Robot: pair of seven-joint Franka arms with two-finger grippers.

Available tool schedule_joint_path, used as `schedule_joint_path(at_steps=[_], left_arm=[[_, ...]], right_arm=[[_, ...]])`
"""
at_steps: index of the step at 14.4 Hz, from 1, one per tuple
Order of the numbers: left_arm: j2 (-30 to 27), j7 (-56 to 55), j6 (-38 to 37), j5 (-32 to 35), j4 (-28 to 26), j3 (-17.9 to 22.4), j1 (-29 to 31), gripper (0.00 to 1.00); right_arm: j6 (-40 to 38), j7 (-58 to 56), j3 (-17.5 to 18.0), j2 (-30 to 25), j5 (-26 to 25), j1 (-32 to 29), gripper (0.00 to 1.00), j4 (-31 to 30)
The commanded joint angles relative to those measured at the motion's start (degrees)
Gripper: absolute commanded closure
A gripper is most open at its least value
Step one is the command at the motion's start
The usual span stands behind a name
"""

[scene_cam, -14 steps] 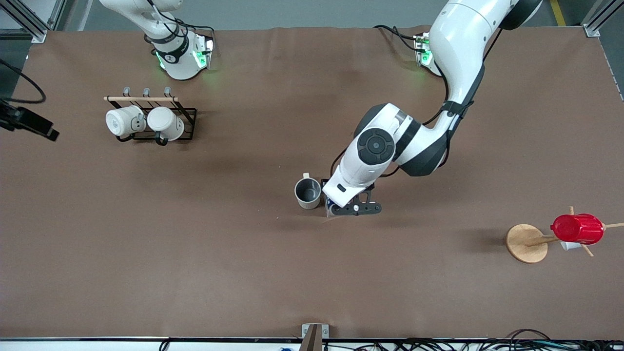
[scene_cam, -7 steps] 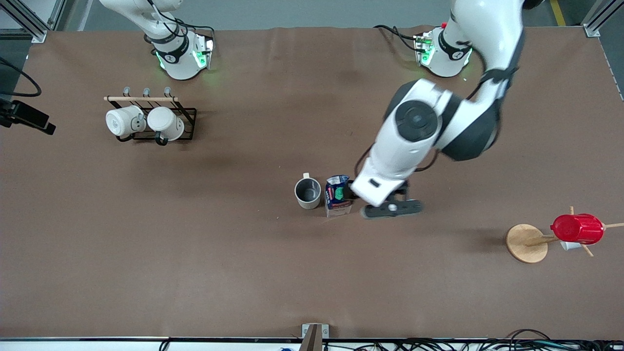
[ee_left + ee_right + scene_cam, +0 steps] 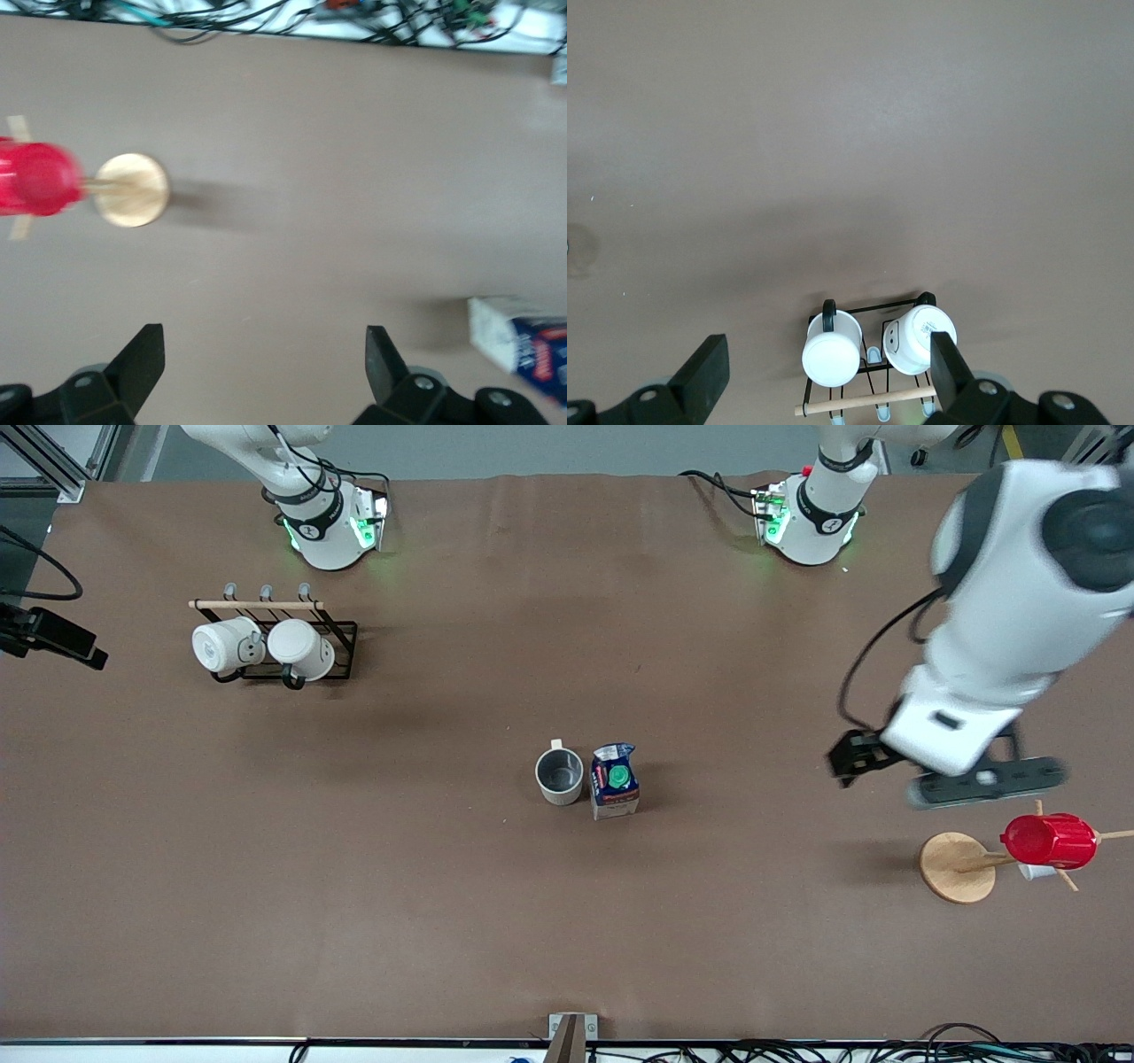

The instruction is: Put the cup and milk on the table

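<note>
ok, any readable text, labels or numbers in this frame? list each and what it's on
None can be read.
Milk carton, standing beside the cup: blue and red print on it, too small and blurred to read in either the front or left wrist view.
White mugs on the rack: a dark mark on one, illegible.

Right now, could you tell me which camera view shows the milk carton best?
The front view: the milk stands whole and upright beside the cup, green cap visible. The left wrist view catches only a blurred part of it at the frame's edge. The right wrist view misses it.
</note>
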Motion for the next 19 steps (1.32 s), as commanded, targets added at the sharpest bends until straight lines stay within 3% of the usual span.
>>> schedule_joint_path(at_steps=[1,3,6,10,19], left_arm=[[-4.88,6.25,-3.26,-2.49,-3.42,-0.87,4.24,0.00],[-9.71,13.45,-3.26,-7.24,-8.32,-0.52,8.11,0.00],[-19.01,17.27,-3.26,-8.49,-18.51,-1.13,12.16,0.00],[-27.03,17.27,-3.53,-8.84,-27.06,-6.57,15.95,0.00],[-27.40,19.29,-6.43,-8.67,-25.31,-2.98,11.38,0.00]], right_arm=[[-0.02,-0.57,1.01,-1.06,1.00,-1.17,0.00,-1.05],[-0.11,-0.57,1.01,-1.06,1.00,-1.17,0.00,-1.05],[-0.11,-0.66,1.01,-1.06,1.09,-1.17,0.00,-1.05],[-0.11,-0.66,1.01,-1.06,1.09,-1.17,0.00,-1.05],[-0.89,-0.75,1.01,-1.06,1.09,-1.17,0.00,-0.96]])
